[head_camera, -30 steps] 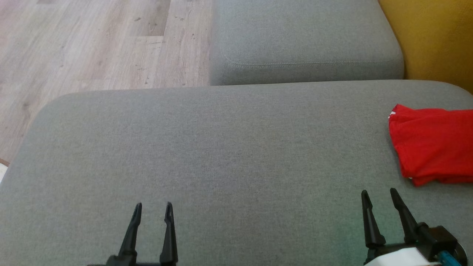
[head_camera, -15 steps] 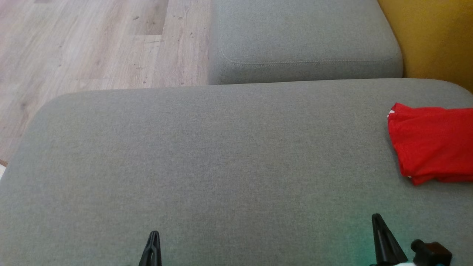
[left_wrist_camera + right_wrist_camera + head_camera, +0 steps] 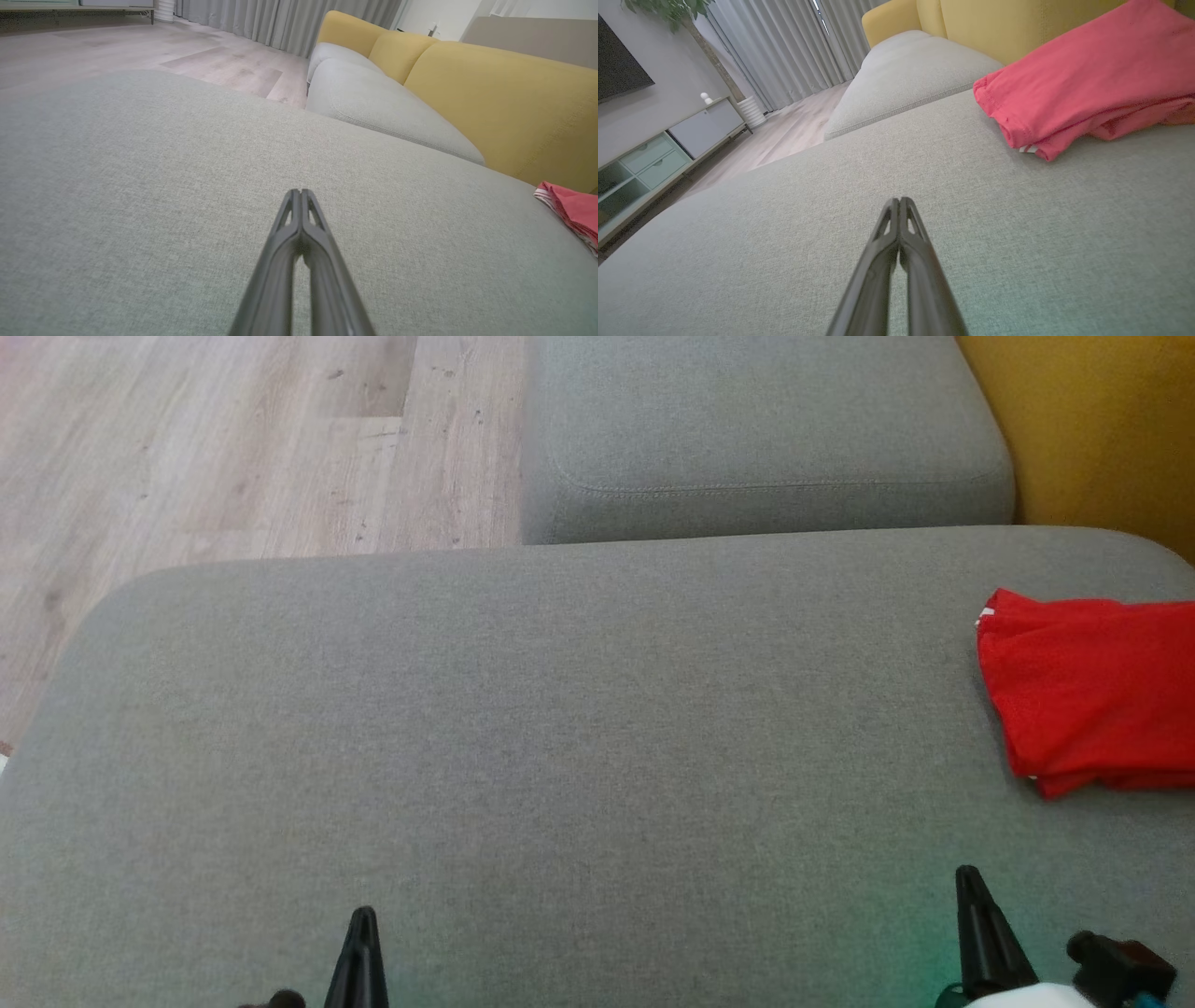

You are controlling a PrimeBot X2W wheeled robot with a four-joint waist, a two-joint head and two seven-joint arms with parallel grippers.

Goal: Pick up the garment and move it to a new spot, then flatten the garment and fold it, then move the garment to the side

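Head view: I see my left tool (image 3: 361, 917) and right tool (image 3: 967, 874) gone from spread to pressed together, both empty. The folded red garment (image 3: 1083, 700) lies at the sofa seat's (image 3: 560, 709) right edge, so the task is probably finished.

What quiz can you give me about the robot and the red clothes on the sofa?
1. Fill in: the left claw and the right claw are both ____ (open or shut).
2. Which claw is nearer the red garment? A: left. B: right.
3. True or false: a claw is gripping the red garment.
Key: 1 shut; 2 B; 3 false.
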